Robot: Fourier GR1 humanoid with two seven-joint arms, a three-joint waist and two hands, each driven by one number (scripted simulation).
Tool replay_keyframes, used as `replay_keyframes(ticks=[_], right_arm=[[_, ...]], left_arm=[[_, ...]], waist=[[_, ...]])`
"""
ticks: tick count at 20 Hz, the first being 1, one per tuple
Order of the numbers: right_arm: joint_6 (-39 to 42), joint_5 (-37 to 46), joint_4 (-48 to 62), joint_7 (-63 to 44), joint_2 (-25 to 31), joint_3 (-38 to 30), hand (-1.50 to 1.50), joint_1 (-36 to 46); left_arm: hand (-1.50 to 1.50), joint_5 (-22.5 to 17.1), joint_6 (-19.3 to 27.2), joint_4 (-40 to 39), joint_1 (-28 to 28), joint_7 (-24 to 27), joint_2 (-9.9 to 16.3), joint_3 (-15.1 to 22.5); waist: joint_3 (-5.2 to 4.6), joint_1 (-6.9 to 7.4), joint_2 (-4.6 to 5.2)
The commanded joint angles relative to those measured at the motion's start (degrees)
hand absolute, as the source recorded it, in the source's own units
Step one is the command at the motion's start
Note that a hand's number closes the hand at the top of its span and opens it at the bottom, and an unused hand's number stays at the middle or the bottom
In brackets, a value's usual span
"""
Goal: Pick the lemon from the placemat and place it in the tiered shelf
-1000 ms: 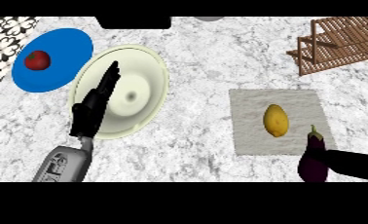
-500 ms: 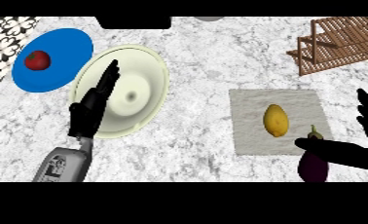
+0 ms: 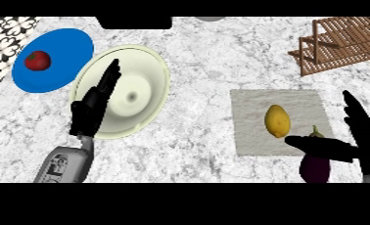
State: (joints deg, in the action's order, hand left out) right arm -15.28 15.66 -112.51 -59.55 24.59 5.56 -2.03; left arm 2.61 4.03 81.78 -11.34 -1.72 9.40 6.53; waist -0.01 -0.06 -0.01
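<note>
The yellow oval lemon (image 3: 277, 120) lies untouched on the grey cloth placemat (image 3: 249, 102). The approach step is judged in hand: the right hand (image 3: 339, 143), apparently spread, hovers beside it. Closing round it is needed, then carriage to the brown slatted wooden shelf (image 3: 338, 42) beyond the placemat. The left hand (image 3: 92, 109), fingers straight, rests well apart.

Blue round plate (image 3: 61, 70): at ten o'clock, carrying a red tomato (image 3: 37, 60).
Cream round plate (image 3: 148, 79): just beside the blue one, toward centre.
Dark purple eggplant (image 3: 315, 168): at four o'clock.
Counter (image 3: 209, 67): grey-white marble.
</note>
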Motion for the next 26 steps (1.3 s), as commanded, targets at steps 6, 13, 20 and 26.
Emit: replay_keyframes(ticks=[6, 13, 20, 26], right_arm=[[3.73, 2.48, 6.85, 2.80, -4.41, -1.24, -1.50, -0.04], [3.55, 9.09, 7.16, 0.37, -9.04, 2.55, -1.50, 0.36], [6.32, 9.67, 9.11, 1.26, -10.72, -1.30, -1.50, 1.32], [4.09, 10.64, 21.72, 8.96, -14.47, -3.28, -1.50, 6.16]], left_arm=[[0.00, 2.09, -1.11, 2.89, 1.28, -1.77, -0.71, -0.79], [0.00, 1.83, -2.98, -0.09, 0.20, 0.14, -0.95, -2.97], [0.00, 3.42, -3.20, -2.70, 1.55, 4.21, -2.43, -3.84], [0.00, 4.50, -3.23, -1.42, 0.38, 1.28, -3.59, -3.75]], waist=[[0.01, 0.06, -0.01], [0.00, 0.08, 0.00], [0.00, -0.02, 0.01], [0.01, 0.09, 0.04]])
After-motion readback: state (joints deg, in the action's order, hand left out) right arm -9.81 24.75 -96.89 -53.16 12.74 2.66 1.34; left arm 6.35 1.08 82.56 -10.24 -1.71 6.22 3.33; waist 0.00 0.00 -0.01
